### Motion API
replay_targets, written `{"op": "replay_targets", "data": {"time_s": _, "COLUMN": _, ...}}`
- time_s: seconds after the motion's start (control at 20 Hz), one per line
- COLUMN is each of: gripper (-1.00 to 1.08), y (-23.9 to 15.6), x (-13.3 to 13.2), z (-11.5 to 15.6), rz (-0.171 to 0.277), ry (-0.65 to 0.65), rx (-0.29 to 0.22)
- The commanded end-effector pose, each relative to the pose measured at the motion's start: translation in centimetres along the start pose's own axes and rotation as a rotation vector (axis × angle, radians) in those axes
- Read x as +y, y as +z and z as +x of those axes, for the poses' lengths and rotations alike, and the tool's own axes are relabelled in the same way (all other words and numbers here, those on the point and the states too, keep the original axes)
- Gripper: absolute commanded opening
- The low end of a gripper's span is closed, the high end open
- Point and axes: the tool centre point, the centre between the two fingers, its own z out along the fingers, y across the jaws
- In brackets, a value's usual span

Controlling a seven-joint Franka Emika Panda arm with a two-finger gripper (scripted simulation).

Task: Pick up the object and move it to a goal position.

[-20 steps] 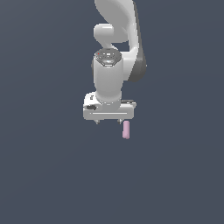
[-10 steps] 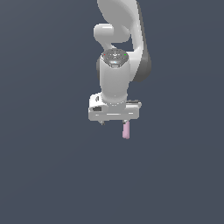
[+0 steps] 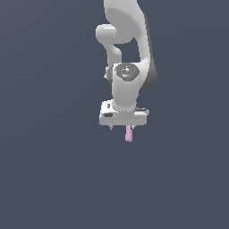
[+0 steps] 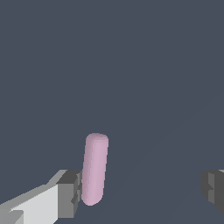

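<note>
The fingers (image 4: 72, 194) stand spread, the object (image 4: 95, 168) beside 1 of them; grasp and transfer remain undone.

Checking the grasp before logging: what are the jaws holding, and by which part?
Nothing is clamped. The gripper stands wide open, and the pink rod sits beside one finger only, with the other far off.

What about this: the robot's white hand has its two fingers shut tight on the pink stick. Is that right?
Not quite. The hand isn't shut. The wrist view shows its fingers standing wide apart, with the pink stick right beside just one of them. The rest is right: the hand is white and the stick is pink.
</note>
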Motion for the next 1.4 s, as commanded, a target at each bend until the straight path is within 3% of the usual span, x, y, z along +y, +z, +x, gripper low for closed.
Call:
{"op": "replay_targets", "data": {"time_s": 0.0, "gripper": 1.0, "y": 1.8, "x": -1.3, "z": -1.0, "rz": 0.0, "ry": 0.023, "rx": -0.007}}
{"op": "replay_targets", "data": {"time_s": 0.55, "gripper": 1.0, "y": 7.2, "x": -4.8, "z": -4.6, "rz": -0.001, "ry": 0.1, "rx": -0.025}}
{"op": "replay_targets", "data": {"time_s": 1.0, "gripper": 1.0, "y": 8.0, "x": -5.1, "z": -4.9, "rz": -0.001, "ry": 0.103, "rx": -0.027}}
{"op": "replay_targets", "data": {"time_s": 1.35, "gripper": 1.0, "y": 11.2, "x": -5.1, "z": -5.1, "rz": -0.001, "ry": 0.104, "rx": -0.026}}
